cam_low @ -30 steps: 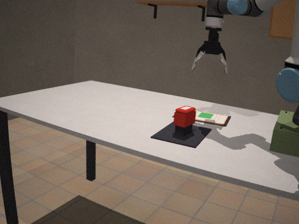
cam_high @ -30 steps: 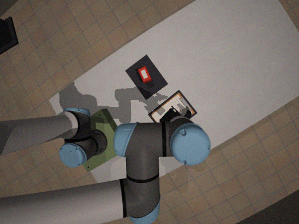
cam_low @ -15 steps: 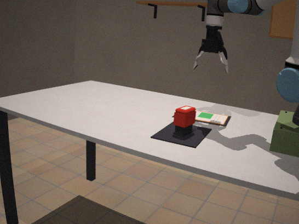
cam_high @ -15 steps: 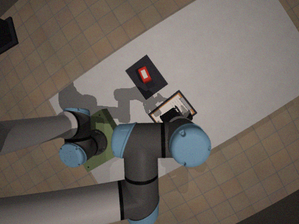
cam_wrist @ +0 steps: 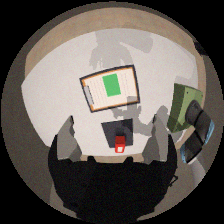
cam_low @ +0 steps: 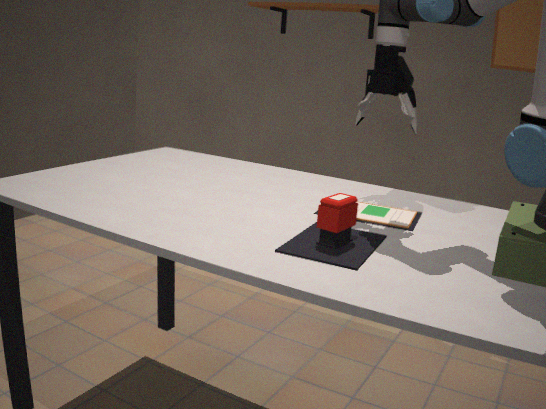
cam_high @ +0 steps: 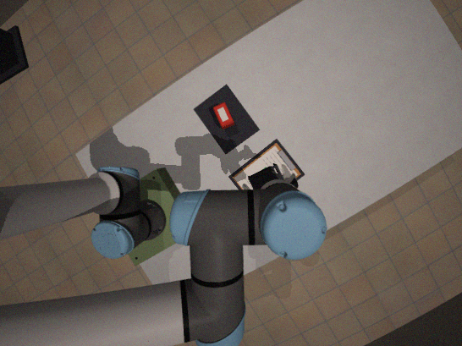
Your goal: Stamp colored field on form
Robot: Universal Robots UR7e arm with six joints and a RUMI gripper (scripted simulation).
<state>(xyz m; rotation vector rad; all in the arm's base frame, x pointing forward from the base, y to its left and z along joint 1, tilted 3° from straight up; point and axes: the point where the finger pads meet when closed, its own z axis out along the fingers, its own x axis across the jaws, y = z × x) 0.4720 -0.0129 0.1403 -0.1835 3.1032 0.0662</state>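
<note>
The red stamp (cam_low: 337, 213) with a white top label stands upright on the dark mat (cam_low: 331, 249); it also shows from above in the top view (cam_high: 222, 115) and small in the wrist view (cam_wrist: 120, 147). The form (cam_low: 386, 215) lies on a clipboard just behind the mat, with a green field (cam_low: 375, 210) (cam_wrist: 112, 85). In the top view the arm hides most of the form (cam_high: 271, 163). My gripper (cam_low: 386, 116) hangs high above the form, pointing down, open and empty. Its two fingers frame the wrist view (cam_wrist: 112, 137).
The arm's green base block (cam_low: 520, 245) (cam_high: 154, 216) sits at the table's right end. A wall shelf (cam_low: 312, 7) is behind the gripper. The table edge runs close in front of the mat.
</note>
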